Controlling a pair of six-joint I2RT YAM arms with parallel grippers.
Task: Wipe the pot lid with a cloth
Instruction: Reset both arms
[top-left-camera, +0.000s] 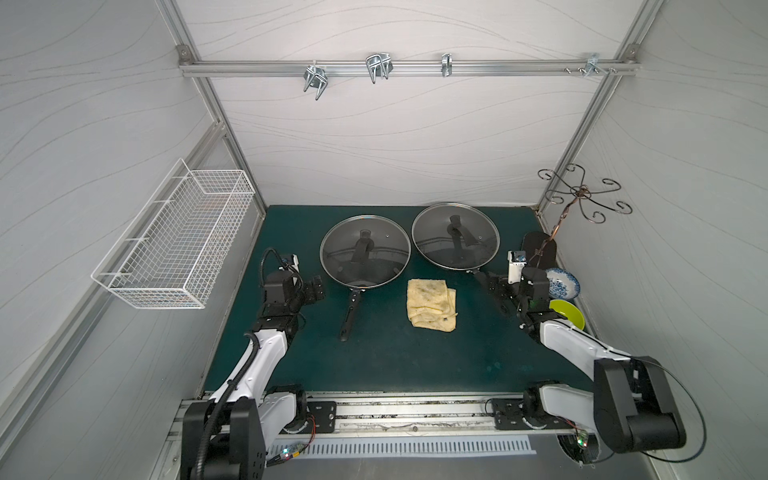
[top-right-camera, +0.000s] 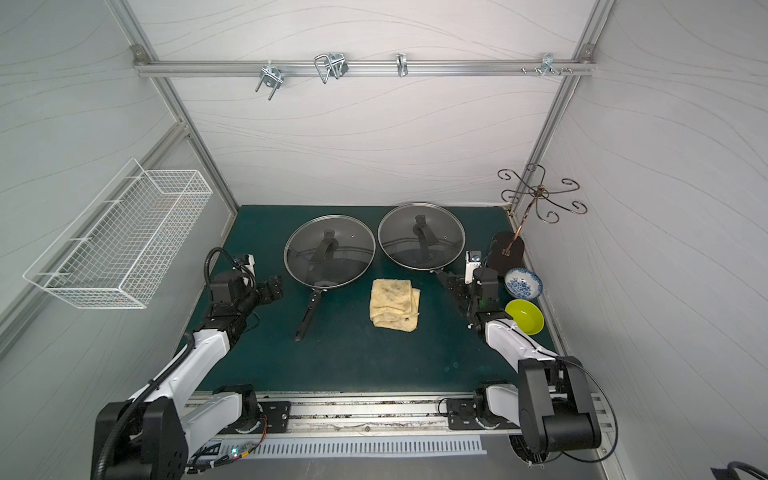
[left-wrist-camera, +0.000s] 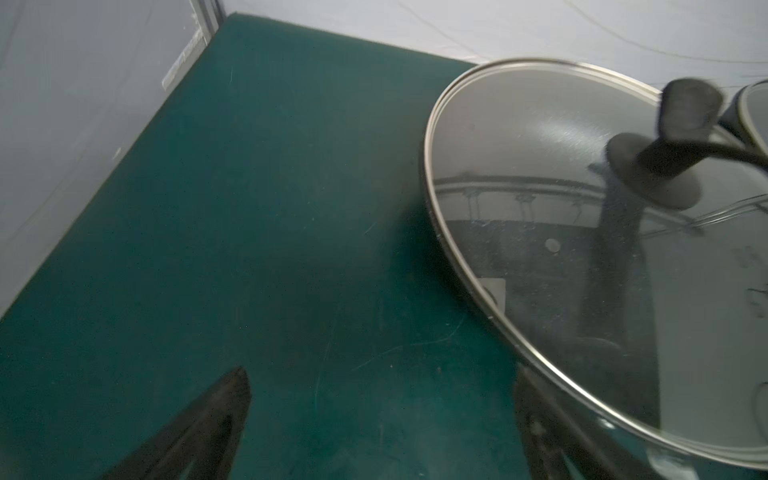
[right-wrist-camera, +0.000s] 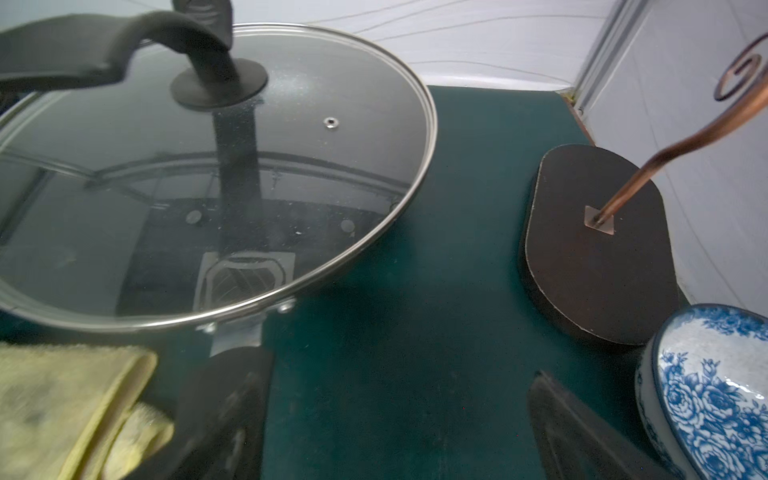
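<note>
Centre of the green table (top-left-camera: 374, 365), toward the near side: the cloth (top-left-camera: 432, 305) lies flat and folded, pale yellow with grey stains, nothing touching it. It is roughly square, slightly longer near-to-far, with loose folded edges on its right side. It sits just near of the gap between two lidded pans: left lid (top-left-camera: 365, 251), right lid (top-left-camera: 456, 236), both seated on their pans.

My right gripper (right-wrist-camera: 395, 368): jaws spread wide, empty, low over the table, pointing far toward the right lid. The cloth is near it, to its left.

My left gripper (top-left-camera: 319, 287): also spread wide, empty, left of the left lid, pointing far toward the back wall. The cloth is well apart from it, to the right.

Judgement: the right arm is the nearer one for the pick, with a short move left.

In the way:
- The right pan's handle (top-left-camera: 478, 276) runs under or just beside my right gripper, between it and the cloth. I cannot tell if they touch.
- The left pan's handle (top-left-camera: 351, 311) lies between my left gripper and the cloth.
- Close on the right of my right arm are a blue-patterned bowl (top-left-camera: 563, 282), a green bowl (top-left-camera: 569, 313) and the dark base of a hook stand (right-wrist-camera: 590, 270).
- A wire basket (top-left-camera: 174, 245) hangs on the left wall.
</note>
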